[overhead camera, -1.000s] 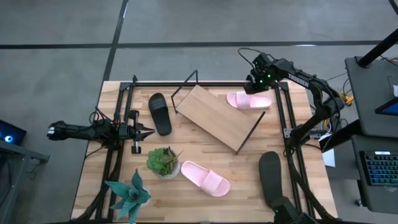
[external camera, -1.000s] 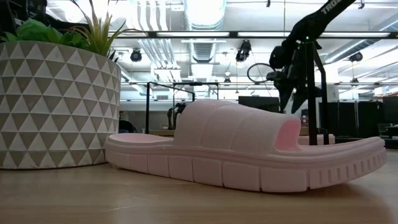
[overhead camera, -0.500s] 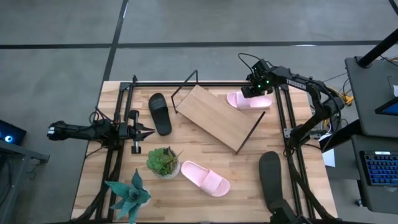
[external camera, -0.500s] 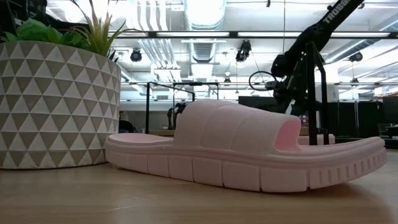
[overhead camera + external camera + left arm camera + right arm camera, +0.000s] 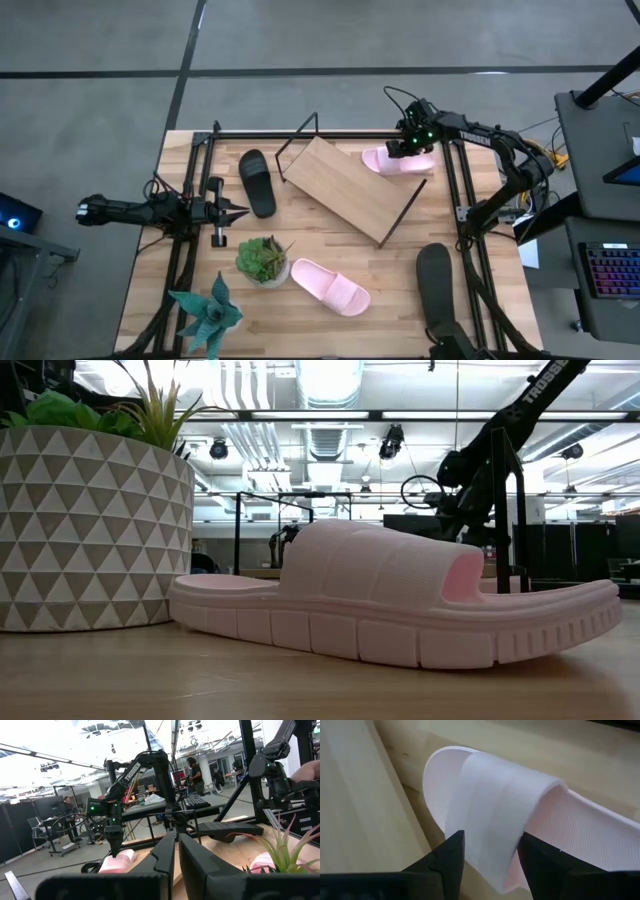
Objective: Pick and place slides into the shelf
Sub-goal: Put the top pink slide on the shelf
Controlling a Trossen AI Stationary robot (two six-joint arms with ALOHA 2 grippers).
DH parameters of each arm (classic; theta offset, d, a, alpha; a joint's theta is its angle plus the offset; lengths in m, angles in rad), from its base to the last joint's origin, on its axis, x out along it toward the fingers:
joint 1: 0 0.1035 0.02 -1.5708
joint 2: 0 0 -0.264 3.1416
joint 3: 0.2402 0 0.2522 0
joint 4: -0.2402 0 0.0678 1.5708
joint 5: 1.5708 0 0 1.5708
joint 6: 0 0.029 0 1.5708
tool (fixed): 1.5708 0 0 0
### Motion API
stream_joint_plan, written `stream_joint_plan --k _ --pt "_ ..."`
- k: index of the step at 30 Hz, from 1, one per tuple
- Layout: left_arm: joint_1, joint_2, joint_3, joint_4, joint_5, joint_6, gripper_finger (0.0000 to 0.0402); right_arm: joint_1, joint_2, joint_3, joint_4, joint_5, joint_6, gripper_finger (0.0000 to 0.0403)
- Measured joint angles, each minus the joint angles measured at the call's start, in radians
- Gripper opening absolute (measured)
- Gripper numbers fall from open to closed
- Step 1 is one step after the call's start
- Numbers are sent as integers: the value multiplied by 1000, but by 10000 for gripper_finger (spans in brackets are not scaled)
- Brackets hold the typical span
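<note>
Wooden tabletop [image 5: 400, 270] on grey floor, black frame rails along its edges; open workshop with ceiling lights visible beyond in the low view.

Right gripper [image 5: 405, 150] at the far right part of the table, down over a pale pink slide [image 5: 385, 161]; in the right wrist view its two dark fingers [image 5: 447, 857] stand moderately apart, straddling the wide strap of that slide [image 5: 495, 820], one finger on each side; whether the pads press the strap cannot be told. This slide lies just beside the upper end of the shelf [image 5: 350, 188], toe toward the board.

Left gripper [image 5: 238, 211] is held raised at the left side of the table, near a black slide [image 5: 258, 182]; its fingers [image 5: 162, 852] show only a narrow gap, holding nothing.

Count: slides 4; pink 2, black 2. Second pink slide [image 5: 330, 285] at the near centre, beside a potted plant [image 5: 263, 259]; second black slide [image 5: 435, 285] near the right front edge. Shelf 1, slanted light-wood board on black wire frame, set diagonally mid-table, no slide on it. Plants 2; the other, a teal spiky one [image 5: 207, 312], sits at the near left corner.
</note>
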Motion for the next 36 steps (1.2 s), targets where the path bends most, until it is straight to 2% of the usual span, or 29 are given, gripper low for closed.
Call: stream_joint_plan --k 9,16,22,30,36 --pt "0 0 0 0 0 0 11 0 2 -38 66 1 -6 139" --pt "0 0 0 0 0 0 11 0 64 -38 95 -3 -8 125" --pt "0 0 0 0 0 0 11 -1 97 -38 104 -3 -9 87" --pt "0 0 0 0 0 0 11 1 52 -35 98 -11 -48 19" --pt "0 0 0 0 0 0 11 0 -2 -35 91 -4 -67 11"
